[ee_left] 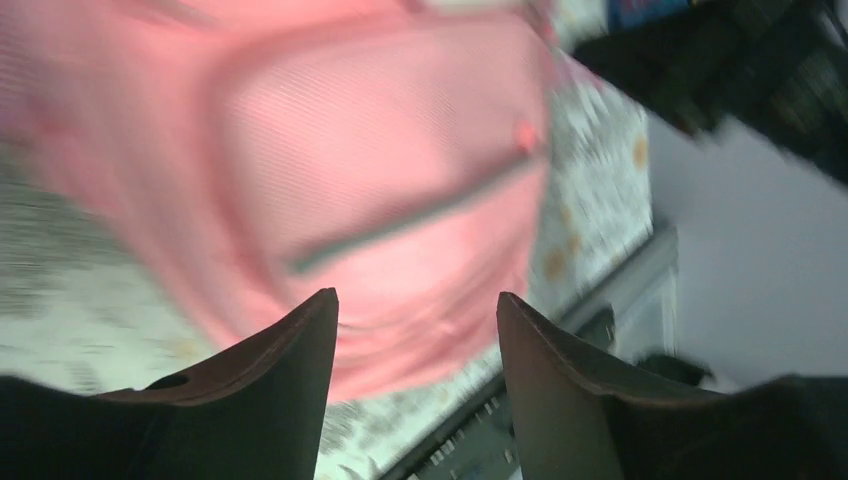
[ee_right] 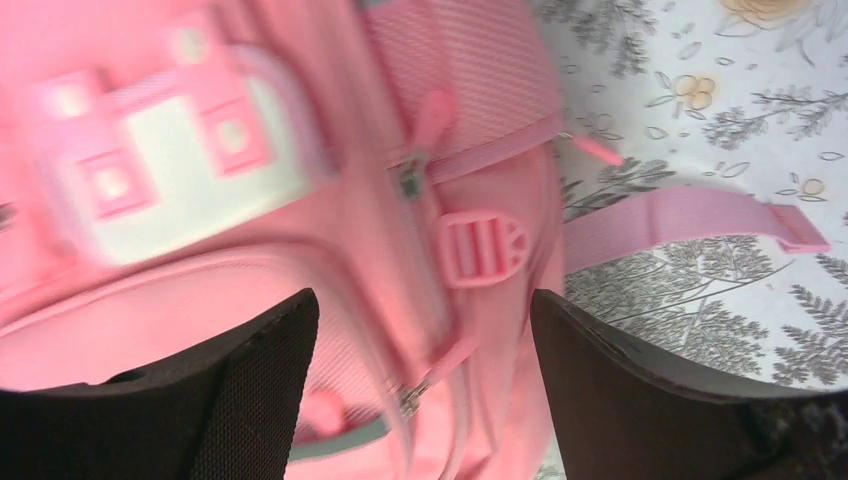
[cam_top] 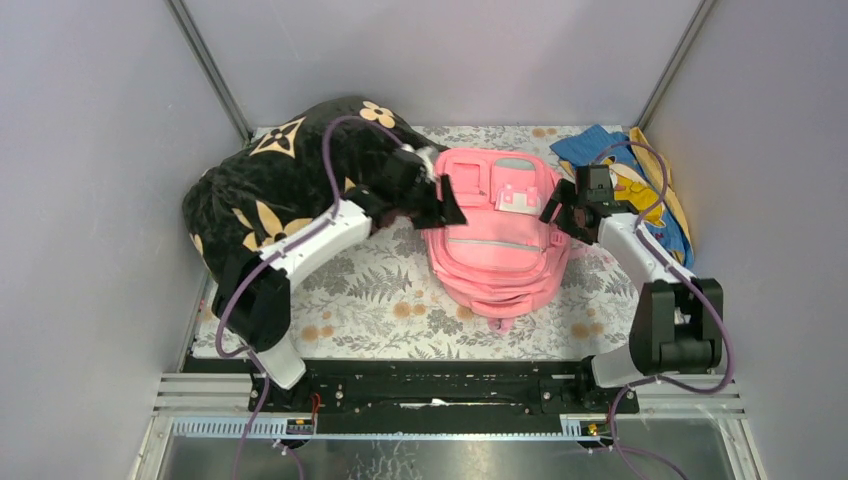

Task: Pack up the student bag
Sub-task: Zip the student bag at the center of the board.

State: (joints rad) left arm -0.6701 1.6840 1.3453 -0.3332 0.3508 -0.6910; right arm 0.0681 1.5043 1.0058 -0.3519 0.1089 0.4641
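I had the bag (cam_top: pixel 497 235) lying flat in the middle of the desk (cam_top: pixel 380 300), its long axis running near to far and its white-and-pink patch (cam_top: pixel 517 196) toward the far end. Both arms flanked that far end. The left fingers (ee_left: pixel 290 370) sat at the bag's far-left corner and the right fingers (ee_right: pixel 260 370) at its far-right edge, so the bag lay inward from each. Neither arm looked clearly nearer. Both pairs of fingers stood apart with nothing between them; each wrist view showed pink fabric beyond the gap, blurred on the left. From the right wrist I could see a zip and a pink strap (ee_right: pixel 680 215) trailing out over the desk's leaf-print cover. I judged that any grip on the zips would have to come from these two sides. Room was tight, with a black flowered pillow (cam_top: pixel 260 190) crowding the far left under the left arm and a blue cloth (cam_top: pixel 590 145) bunched in the far-right corner. Grey walls (cam_top: pixel 90 200) closed in three sides.
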